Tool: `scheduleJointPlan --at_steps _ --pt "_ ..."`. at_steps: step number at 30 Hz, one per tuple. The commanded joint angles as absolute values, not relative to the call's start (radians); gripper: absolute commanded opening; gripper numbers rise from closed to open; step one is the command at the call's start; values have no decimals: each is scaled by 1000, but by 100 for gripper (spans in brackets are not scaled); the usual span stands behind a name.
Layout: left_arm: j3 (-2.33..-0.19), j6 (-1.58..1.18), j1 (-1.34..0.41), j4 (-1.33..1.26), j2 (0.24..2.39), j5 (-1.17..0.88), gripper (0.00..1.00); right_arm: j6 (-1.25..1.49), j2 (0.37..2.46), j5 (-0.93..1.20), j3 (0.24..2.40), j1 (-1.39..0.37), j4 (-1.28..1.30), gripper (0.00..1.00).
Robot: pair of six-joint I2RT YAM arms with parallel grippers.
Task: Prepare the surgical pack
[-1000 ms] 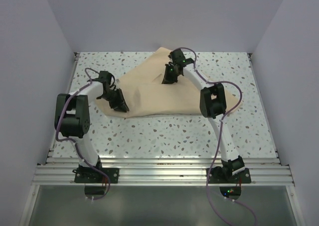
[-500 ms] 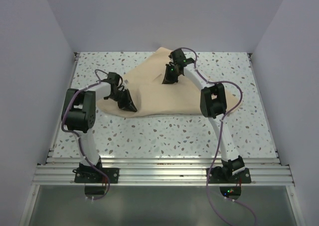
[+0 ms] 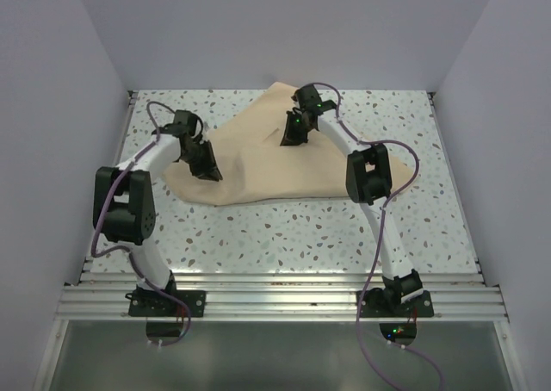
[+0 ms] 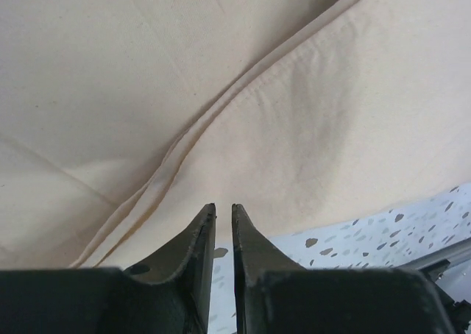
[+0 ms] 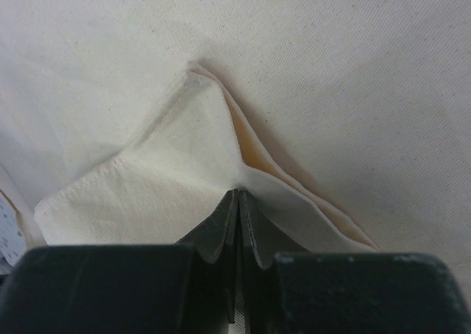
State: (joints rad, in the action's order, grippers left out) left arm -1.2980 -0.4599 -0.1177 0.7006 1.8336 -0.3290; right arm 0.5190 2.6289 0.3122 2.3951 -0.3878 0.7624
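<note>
Of the surgical pack only the big beige cloth [image 3: 275, 171] shows, folded into a rough triangle on the speckled table. My left gripper [image 3: 209, 172] hovers over the cloth's left part near its front edge. In the left wrist view its jaws [image 4: 223, 206] stand a narrow gap apart with nothing between them, above the cloth's hem [image 4: 294, 91]. My right gripper [image 3: 291, 138] is at the cloth's back middle. In the right wrist view it [image 5: 238, 192] is shut on a bunched fold of the cloth [image 5: 331, 69].
The speckled table [image 3: 301, 227] is walled at the back and on both sides. An aluminium rail [image 3: 275, 292] runs along the near edge with both arm bases on it. A purple cable [image 3: 405, 163] loops off the right arm over the cloth's right corner.
My left gripper has swung right and then back to the left and farther from the front edge, its jaws narrowing and widening slightly. The right gripper and the cloth stay put.
</note>
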Motion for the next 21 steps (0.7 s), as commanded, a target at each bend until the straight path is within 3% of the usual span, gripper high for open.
scheduleJointPlan --at_steps 1,10,15,21 --pt "-1283 -433 -101 749 1773 -270 19 485 2637 298 2388 -371 822 5" --pt "-1118 -387 49 716 1948 -221 10 480 2640 310 2372 -370 822 5" --pt "-1204 -394 43 747 1849 -192 11 482 2637 314 2382 -370 821 5" --pt "-1405 -417 -29 758 1746 -179 18 517 2632 340 2417 -364 821 4"
